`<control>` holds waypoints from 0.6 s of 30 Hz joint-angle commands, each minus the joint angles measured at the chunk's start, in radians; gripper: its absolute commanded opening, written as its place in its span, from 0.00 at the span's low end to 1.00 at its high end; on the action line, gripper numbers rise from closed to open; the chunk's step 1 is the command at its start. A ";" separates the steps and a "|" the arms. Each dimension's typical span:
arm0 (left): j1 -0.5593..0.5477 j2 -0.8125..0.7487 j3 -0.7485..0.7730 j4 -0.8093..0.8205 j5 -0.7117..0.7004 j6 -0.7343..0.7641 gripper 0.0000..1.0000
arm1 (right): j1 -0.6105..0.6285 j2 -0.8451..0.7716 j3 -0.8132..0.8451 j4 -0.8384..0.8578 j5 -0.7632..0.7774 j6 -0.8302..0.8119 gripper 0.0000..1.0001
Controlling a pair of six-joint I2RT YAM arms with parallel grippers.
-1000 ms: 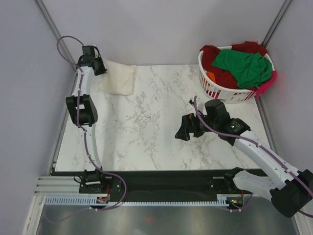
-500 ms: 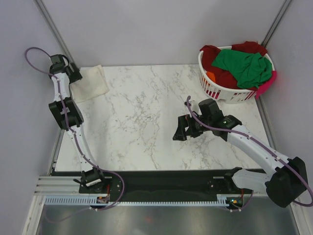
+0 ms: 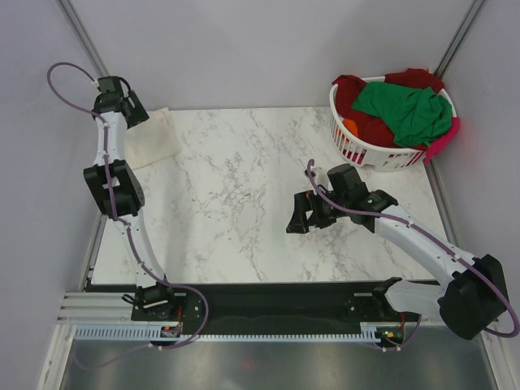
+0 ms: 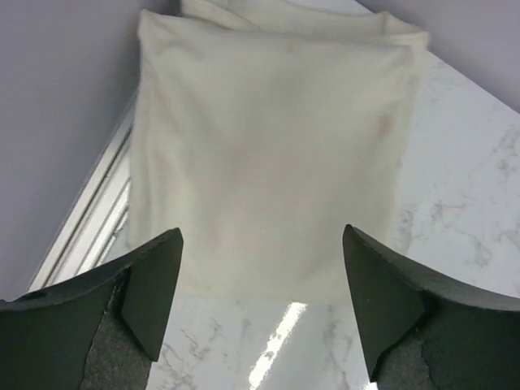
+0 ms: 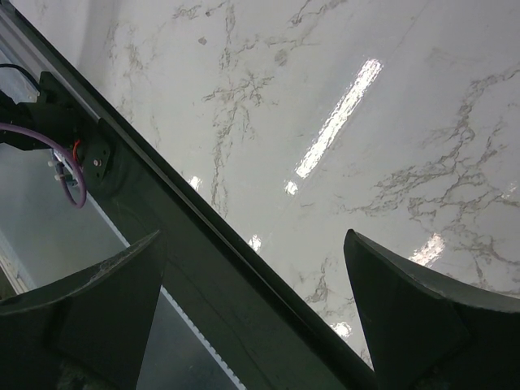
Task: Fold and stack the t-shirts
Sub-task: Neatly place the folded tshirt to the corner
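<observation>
A folded cream t-shirt lies flat at the table's far left corner; the left wrist view shows it as a neat rectangle. Just beyond its edge hovers my left gripper, open, nothing between its fingers. Over the middle right of the table my right gripper stands open and empty above bare marble. More t-shirts, green and dark red with a bit of orange and pink, are heaped in the white slatted basket at the far right.
Grey walls close the cell on three sides. A metal rail runs along the table's left edge beside the folded shirt. A dark front rail and cable channel border the table's near edge.
My left gripper let go of the cream shirt, opened and drew back to the far left corner, leaving the shirt flat there. The right arm dipped slightly.
</observation>
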 commanded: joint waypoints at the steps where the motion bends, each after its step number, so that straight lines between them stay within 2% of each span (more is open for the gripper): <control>1: -0.116 -0.112 -0.052 0.044 -0.083 -0.049 0.86 | 0.002 -0.007 0.037 0.014 0.012 -0.003 0.98; 4: -0.144 -0.118 -0.077 0.046 -0.097 -0.075 0.87 | 0.002 -0.024 0.043 0.000 0.017 -0.003 0.98; 7: -0.155 -0.079 -0.072 0.061 0.058 -0.076 0.75 | 0.002 -0.047 0.028 -0.003 0.023 -0.003 0.98; 10: -0.175 -0.020 -0.057 0.063 0.130 -0.082 0.74 | 0.000 -0.045 0.017 0.000 0.021 -0.003 0.98; 12: -0.178 0.015 -0.034 0.066 0.245 -0.096 0.74 | 0.002 -0.048 0.017 -0.003 0.018 -0.002 0.98; 18: -0.182 0.092 -0.049 0.066 0.256 -0.121 0.73 | 0.002 -0.070 0.016 -0.003 0.026 -0.002 0.98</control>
